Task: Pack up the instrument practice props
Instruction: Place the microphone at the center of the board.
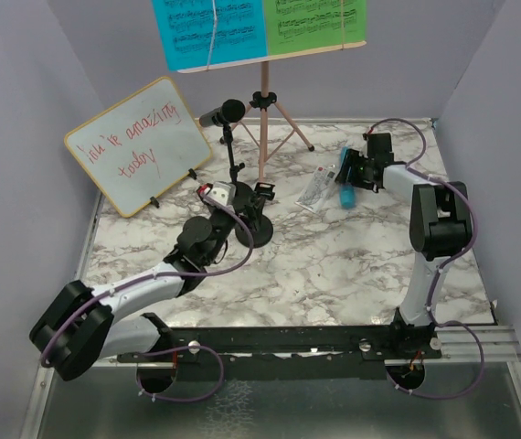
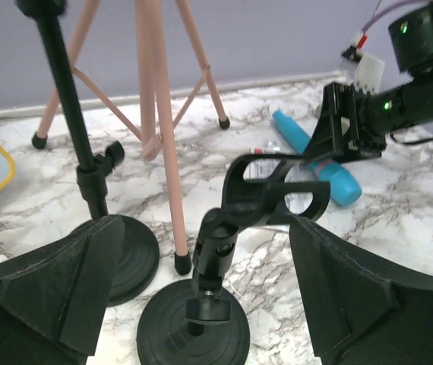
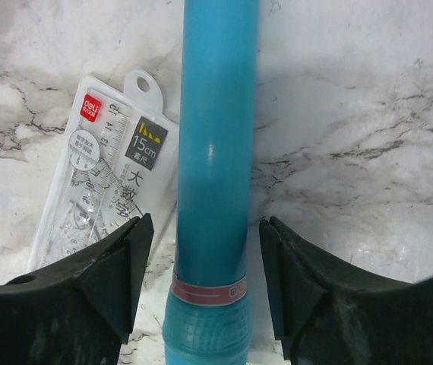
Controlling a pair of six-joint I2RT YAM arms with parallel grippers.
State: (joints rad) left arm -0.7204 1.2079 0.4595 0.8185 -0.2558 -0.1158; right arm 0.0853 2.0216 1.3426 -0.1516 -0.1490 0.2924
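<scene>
- The left gripper (image 2: 205,228) has its jaws spread wide. Its fingers (image 2: 57,289) fill the lower corners of the left wrist view and touch nothing.
- Between those jaws, clear of both, stands an empty mic holder (image 2: 266,190). Its clip is tilted toward the right of the frame and its round base sits at the bottom centre.
- The right gripper (image 3: 205,226) is open as well. Its fingers (image 3: 95,296) stand on either side of the blue microphone (image 3: 213,152), with a gap on each side.
- The blue microphone lies flat on the marble table (image 1: 334,265), right of centre in the top view, and runs up the middle of the right wrist view.
- Just to its left lies a clear ruler pack (image 3: 102,190), partly under the left finger.
- A second mic holder (image 2: 87,167) stands upright at the left of the left wrist view, its base close beside the empty one's. In the top view it carries the black microphone (image 1: 222,113).
- One foot of the pink tripod music holder (image 1: 265,119) stands between the two bases.
- At the top of the top view the holder bears a blue music sheet (image 1: 207,32) and a green music sheet (image 1: 315,20), side by side.
- A yellow-framed whiteboard (image 1: 137,146) leans at the upper left.
</scene>
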